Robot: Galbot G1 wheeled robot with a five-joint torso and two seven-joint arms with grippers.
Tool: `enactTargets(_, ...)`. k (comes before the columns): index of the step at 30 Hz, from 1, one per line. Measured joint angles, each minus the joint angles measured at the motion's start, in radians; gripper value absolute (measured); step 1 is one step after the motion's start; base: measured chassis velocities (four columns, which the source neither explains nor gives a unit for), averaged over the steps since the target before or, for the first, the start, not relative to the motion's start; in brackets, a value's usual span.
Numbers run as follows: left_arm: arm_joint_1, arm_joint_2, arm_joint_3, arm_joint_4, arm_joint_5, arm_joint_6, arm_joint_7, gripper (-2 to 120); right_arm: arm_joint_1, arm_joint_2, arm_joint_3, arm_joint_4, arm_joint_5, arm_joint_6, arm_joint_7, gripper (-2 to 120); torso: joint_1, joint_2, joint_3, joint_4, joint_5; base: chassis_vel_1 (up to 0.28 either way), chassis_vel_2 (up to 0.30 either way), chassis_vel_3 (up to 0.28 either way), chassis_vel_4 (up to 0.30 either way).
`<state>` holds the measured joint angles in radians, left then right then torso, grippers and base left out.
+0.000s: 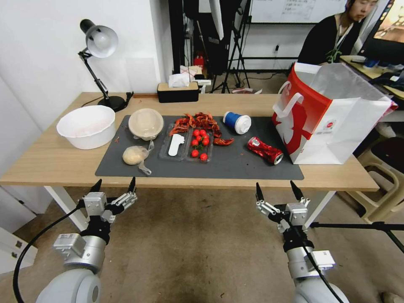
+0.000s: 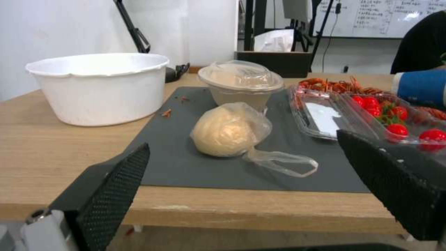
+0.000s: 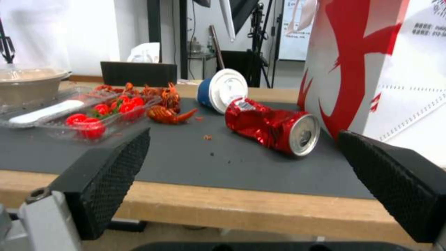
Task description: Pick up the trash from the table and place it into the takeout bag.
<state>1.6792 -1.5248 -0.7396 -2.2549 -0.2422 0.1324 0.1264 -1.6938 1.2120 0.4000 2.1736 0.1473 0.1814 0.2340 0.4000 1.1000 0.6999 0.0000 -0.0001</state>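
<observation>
Trash waits on the table [image 1: 50,162]: I hold both grippers, left [image 1: 114,186] and right [image 1: 275,190], fingers spread, short of its edge; the crushed red can [image 1: 265,150], light, dented and probably slippery, lies beside the takeout bag [image 1: 332,118], best pinched mid-body.

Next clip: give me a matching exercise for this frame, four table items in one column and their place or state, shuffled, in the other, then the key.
Things
1. crushed red can
2. blue white-lidded cup
3. small clear bag with beige lump
4. round beige lidded bowl

Places or states
A. upright at the mat's far left, beside the large white bowl
B. on its side, nearest the takeout bag
C. near the mat's front left edge, straight ahead of the left gripper
D. tipped over, lid facing the front, behind the can

Pairs: 1-B, 2-D, 3-C, 4-A
</observation>
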Motion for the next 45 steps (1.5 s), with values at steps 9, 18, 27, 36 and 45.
enactTargets(9,-0.001,0.001,-0.002,0.018,-0.001,-0.014,0.001,100,0.046,0.001,-0.008,-0.04,0.018,-0.016,0.037,100,0.0,0.0,0.0,0.0,0.0001,0.0,0.0,0.0,0.0)
enactTargets(18,-0.007,0.001,0.001,0.031,0.001,-0.017,0.002,100,0.177,-0.054,0.034,-0.098,0.202,-0.091,-0.01,100,0.0,0.0,0.0,0.0001,0.0003,0.0,0.0,0.0,0.0)
enactTargets(27,-0.013,0.0,0.001,0.044,0.002,-0.021,0.002,100,0.281,-0.127,0.055,-0.225,0.336,-0.106,-0.145,100,0.0,0.0,0.0,0.0,0.0002,0.0,0.0,0.0,0.0)
enactTargets(36,-0.015,-0.004,-0.004,0.049,0.005,-0.023,0.003,100,0.378,-0.159,0.073,-0.324,0.413,-0.097,-0.293,100,0.0,0.0,0.0,0.0,0.0001,0.0,0.0,0.0,0.0)
enactTargets(45,-0.013,-0.006,-0.006,0.049,0.006,-0.026,0.003,100,0.408,-0.164,0.08,-0.352,0.42,-0.1,-0.323,100,0.0,0.0,0.0,0.0,0.0,0.0,0.0,0.0,0.0)
